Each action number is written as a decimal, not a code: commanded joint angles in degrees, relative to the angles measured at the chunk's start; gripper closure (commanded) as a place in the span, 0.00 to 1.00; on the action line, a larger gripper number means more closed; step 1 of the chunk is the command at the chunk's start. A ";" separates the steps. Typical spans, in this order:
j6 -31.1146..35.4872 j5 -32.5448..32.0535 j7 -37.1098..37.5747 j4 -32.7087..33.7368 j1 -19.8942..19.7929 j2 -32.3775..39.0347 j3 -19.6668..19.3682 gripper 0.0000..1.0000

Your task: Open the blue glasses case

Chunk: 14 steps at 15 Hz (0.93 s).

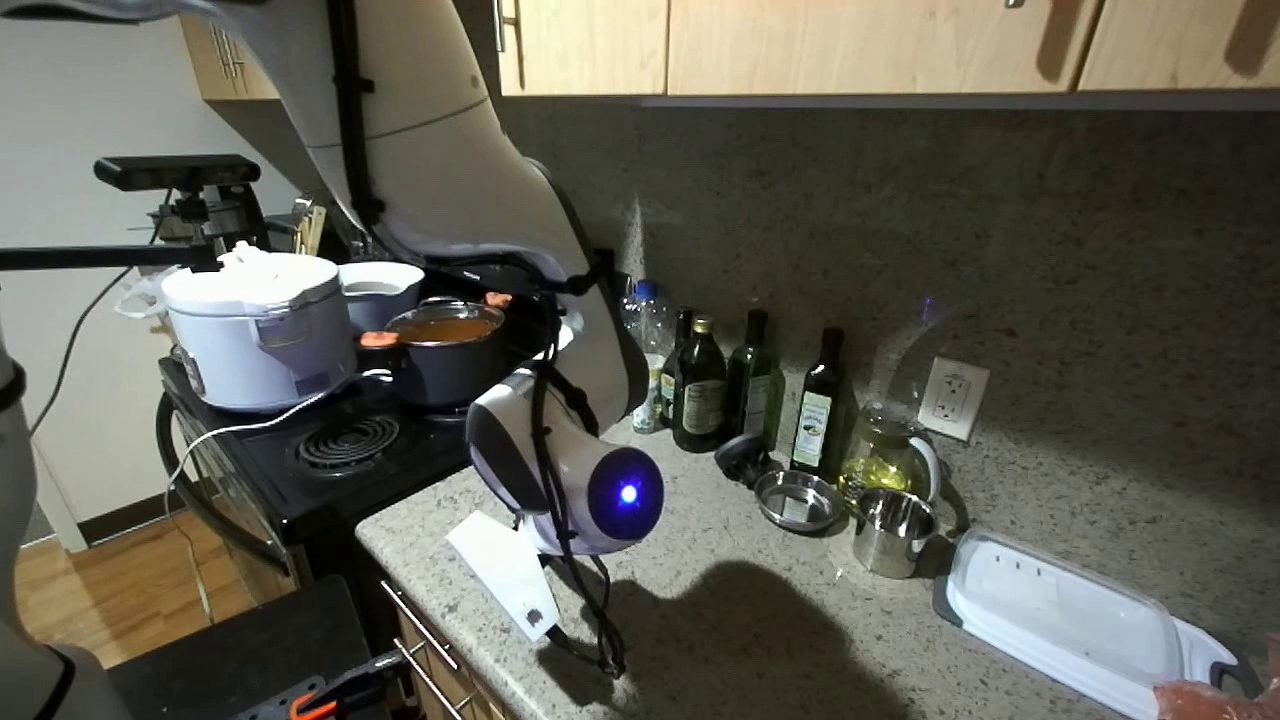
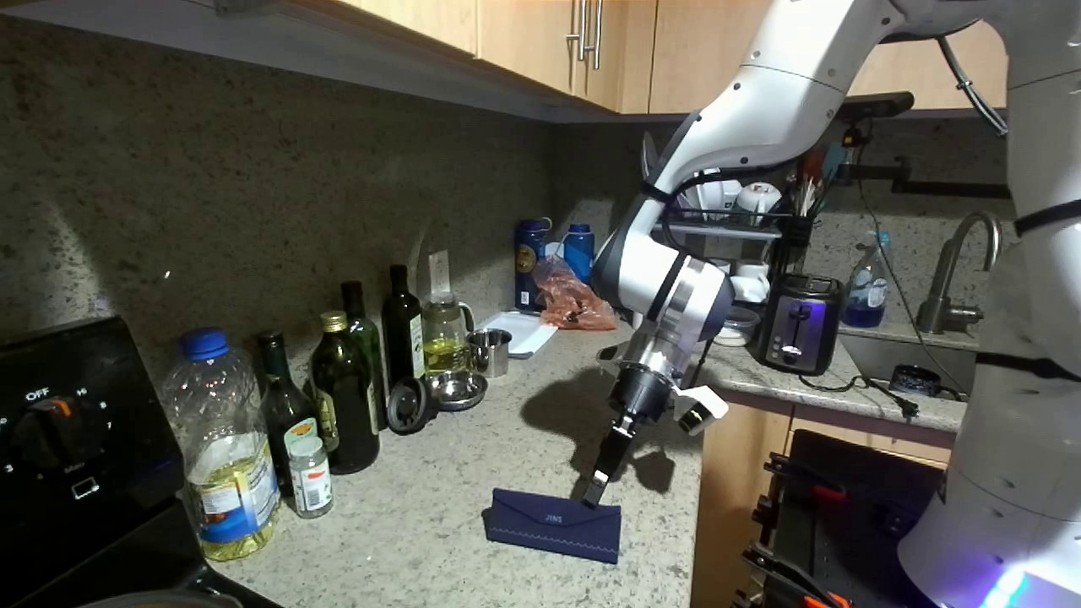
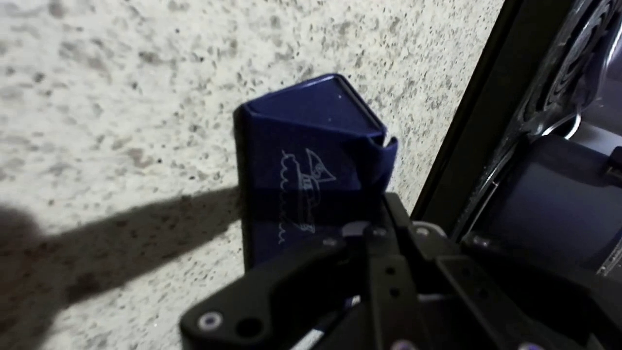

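The blue glasses case lies on the counter in an exterior view, its JINS-marked face toward that camera. In the wrist view the case shows a triangular end and a long edge that is bent and stands slightly apart at the corner. My gripper points down at the upper edge of the case, toward the counter-edge end. In the wrist view the gripper has its fingers close together, pinching that edge; the exact contact is dark. The case and the fingers are hidden in the exterior view from behind the wrist.
Several oil bottles, a small jar, a steel bowl and a steel cup stand along the wall. A white tray lies farther along. The stove borders the counter, whose front edge is near the case.
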 commanded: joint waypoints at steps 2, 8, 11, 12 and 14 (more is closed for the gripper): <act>0.43 0.75 -0.39 -1.87 0.41 -3.21 -1.03 0.99; 2.68 -0.02 1.45 -3.76 1.83 -8.69 -0.37 0.99; 4.36 -0.31 2.11 -4.64 2.68 -11.62 0.27 0.99; 4.88 -0.34 2.24 -4.95 2.93 -12.54 0.57 0.99; 6.07 -0.42 2.54 -5.55 3.47 -14.34 1.12 0.99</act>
